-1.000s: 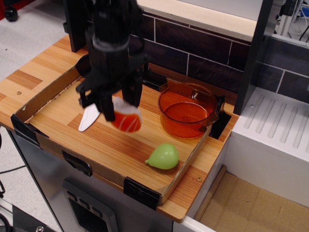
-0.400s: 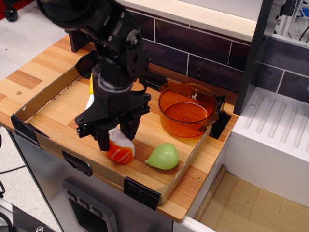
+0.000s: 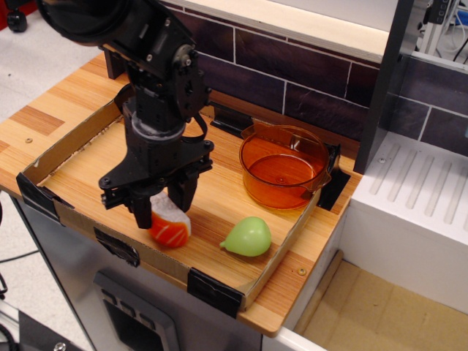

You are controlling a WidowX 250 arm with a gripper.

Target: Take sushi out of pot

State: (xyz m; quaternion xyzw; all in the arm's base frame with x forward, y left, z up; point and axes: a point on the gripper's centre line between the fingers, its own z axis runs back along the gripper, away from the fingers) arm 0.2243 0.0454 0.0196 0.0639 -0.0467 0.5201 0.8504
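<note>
The sushi (image 3: 170, 227), orange with white stripes and a white rice part, is near the front edge of the wooden board, outside the pot. My black gripper (image 3: 159, 211) stands over it with its fingers on either side, shut on the sushi, which sits at or just above the board. The orange translucent pot (image 3: 284, 167) stands empty at the back right of the board, well to the right of the gripper.
A light green pear (image 3: 248, 236) lies to the right of the sushi near the front rim. A low cardboard rim (image 3: 77, 216) edges the board. A dark tiled wall is behind, a white drain rack (image 3: 417, 197) to the right.
The gripper carried the sushi from mid-board, left of the pot, down and toward the front left edge of the board. The white spatula-like item on the left is now hidden behind the arm.
</note>
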